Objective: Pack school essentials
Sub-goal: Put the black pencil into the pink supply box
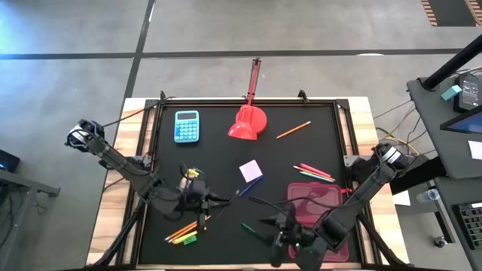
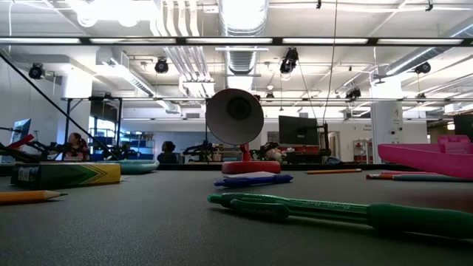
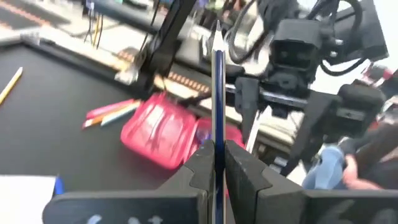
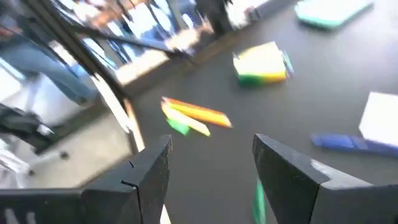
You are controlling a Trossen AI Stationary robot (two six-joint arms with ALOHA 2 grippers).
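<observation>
Blue pencil [image 3: 218,93] clamped in left hand [image 3: 216,155], long axis running straight out toward the pink pencil case [image 3: 163,132]; right hand [image 4: 211,163] gaped empty over the counter [image 4: 292,106].

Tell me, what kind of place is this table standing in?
Probably a large open lab or workshop: the low view shows exposed ceiling ducts with track lights, a monitor on benches behind, and a person seated at a far desk.
</observation>
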